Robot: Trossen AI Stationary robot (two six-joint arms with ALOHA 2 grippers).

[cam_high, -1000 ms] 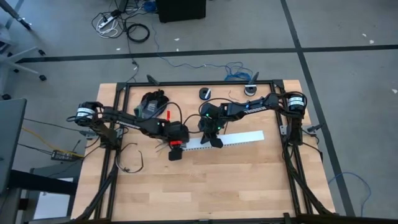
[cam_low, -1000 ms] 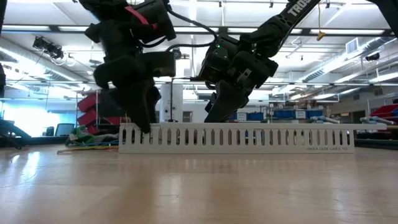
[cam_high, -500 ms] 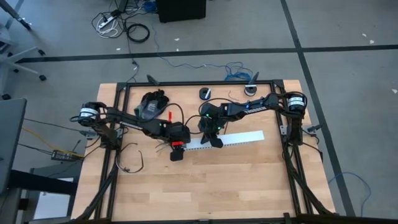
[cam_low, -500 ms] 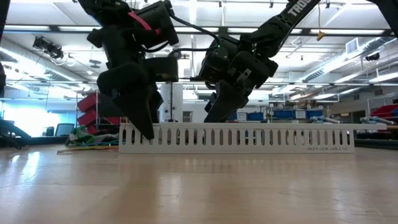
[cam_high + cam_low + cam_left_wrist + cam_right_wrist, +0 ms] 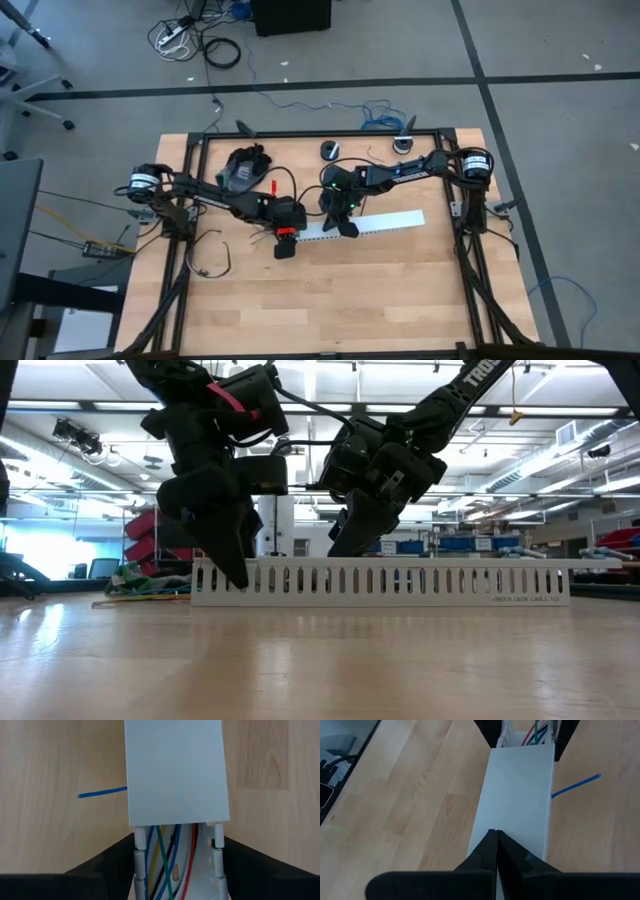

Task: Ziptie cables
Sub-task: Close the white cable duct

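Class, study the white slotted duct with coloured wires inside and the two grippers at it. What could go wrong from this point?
1. The left gripper straddles the white slotted plastic duct's uncovered end; closing further could bend its thin side fingers.
2. The coloured wires lie loose there and might get pinched.
3. The right gripper, shut, presses on the flat white lid; it may skid and shift the lid.

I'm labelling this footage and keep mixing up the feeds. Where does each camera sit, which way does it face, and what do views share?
High view: overhead, straight down on the table; both arms show.
Low view: table height, level across into the room; both arms come down to the white duct.
Left wrist view: on the left arm, along the duct's lid and the coloured wires; the left end effector straddles the duct.
Right wrist view: on the right arm, along the lid; the right end effector is shut above it.
Shared: both wrist views show the lid and a blue strand.
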